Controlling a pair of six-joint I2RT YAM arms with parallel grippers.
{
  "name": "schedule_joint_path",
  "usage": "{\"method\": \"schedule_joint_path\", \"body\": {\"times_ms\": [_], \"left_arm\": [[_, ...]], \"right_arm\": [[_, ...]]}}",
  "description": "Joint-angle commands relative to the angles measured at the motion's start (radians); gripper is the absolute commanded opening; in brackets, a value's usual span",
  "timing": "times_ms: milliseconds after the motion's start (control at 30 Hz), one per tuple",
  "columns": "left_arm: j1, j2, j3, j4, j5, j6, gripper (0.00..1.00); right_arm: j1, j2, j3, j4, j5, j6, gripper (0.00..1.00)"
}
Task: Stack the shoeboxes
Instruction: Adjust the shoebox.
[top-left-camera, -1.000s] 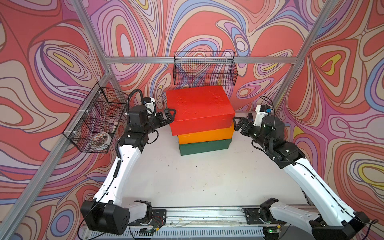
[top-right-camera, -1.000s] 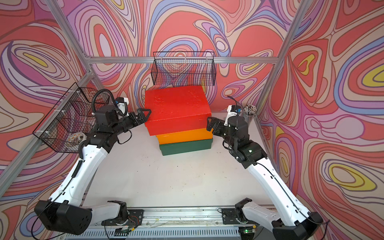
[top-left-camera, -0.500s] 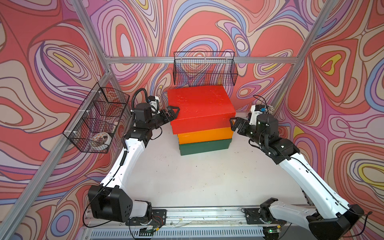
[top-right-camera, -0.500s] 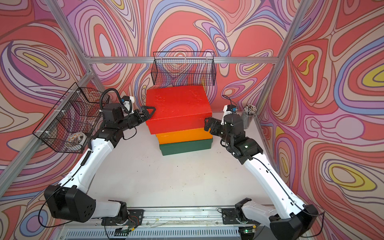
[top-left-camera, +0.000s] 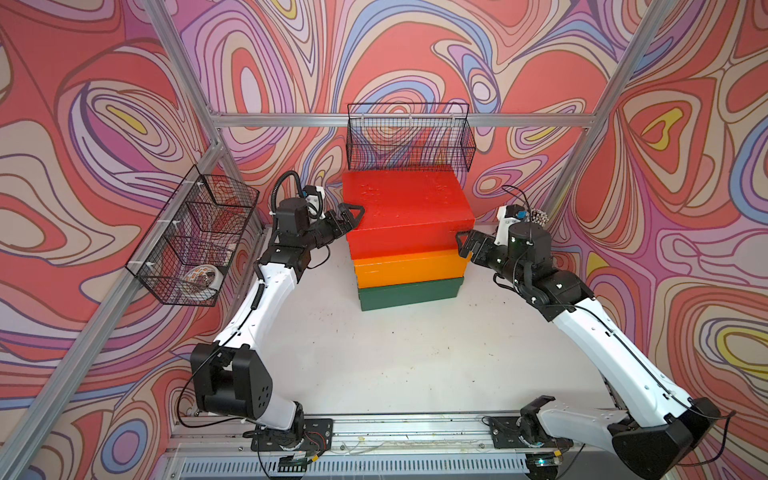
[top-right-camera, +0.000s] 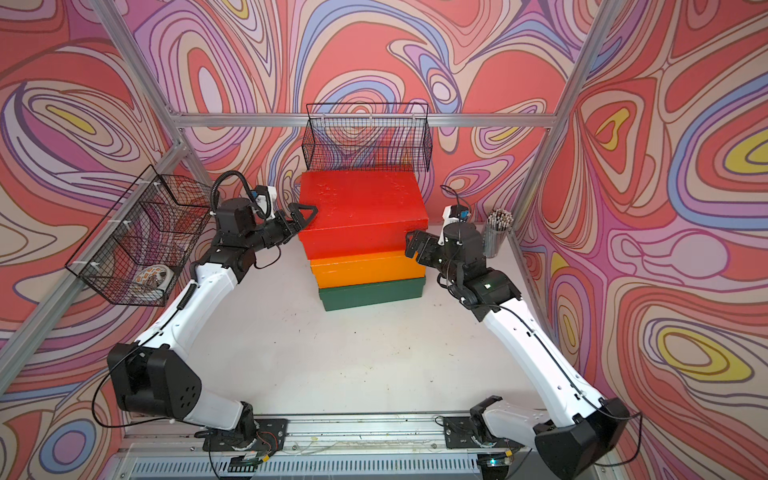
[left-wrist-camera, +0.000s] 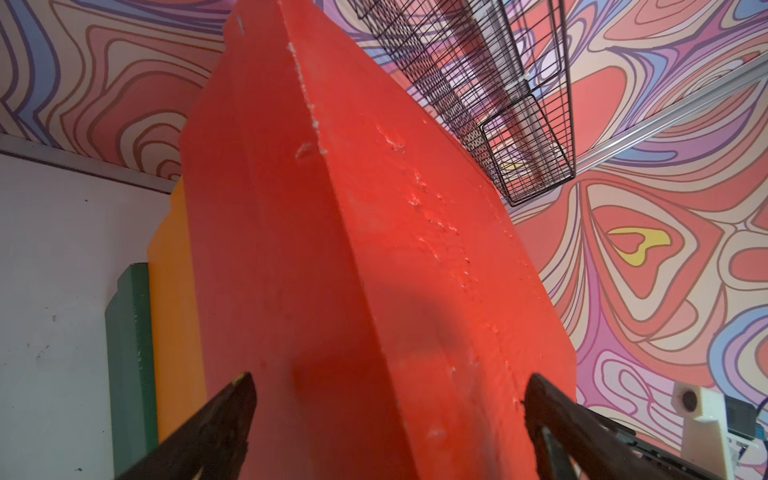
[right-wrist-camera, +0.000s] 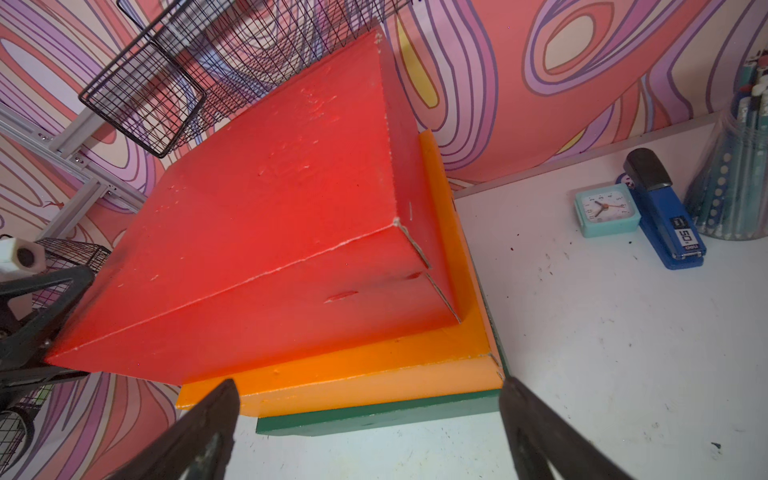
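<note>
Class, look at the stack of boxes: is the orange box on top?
No, the red box lies on top; the orange box sits beneath it, above the green box.

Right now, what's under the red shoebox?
The orange shoebox sits directly under the red shoebox, and the dark green shoebox lies beneath that, on the white table. The red one covers most of the orange lid, and the boxes are shut, so nothing inside shows.

Three shoeboxes (top-left-camera: 405, 208) (top-left-camera: 409, 268) (top-left-camera: 409, 293) (red, orange, green), two wire baskets (top-left-camera: 409, 137) (top-left-camera: 195, 241), one clock (right-wrist-camera: 606, 210), one stapler (right-wrist-camera: 665, 220).
</note>
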Motion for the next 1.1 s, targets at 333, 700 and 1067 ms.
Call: {"method": "schedule_joint_path", "body": {"times_ms": [333, 700, 1067], "left_arm": [[-0.022, -0.031, -0.015, 0.058, 0.014, -0.02, 1.0], [-0.04, -0.058, -0.007, 0.005, -0.011, 0.012, 1.0], [-0.039, -0.289, -0.056, -0.293, -0.275, 0.162, 1.0]], "right_arm": [[-0.027, 0.033, 0.053, 0.008, 0.007, 0.02, 0.98], [-0.038, 0.018, 0.056, -0.006, 0.002, 0.023, 0.98], [-0.039, -0.146, -0.02, 0.005, 0.088, -0.007, 0.98]]}}
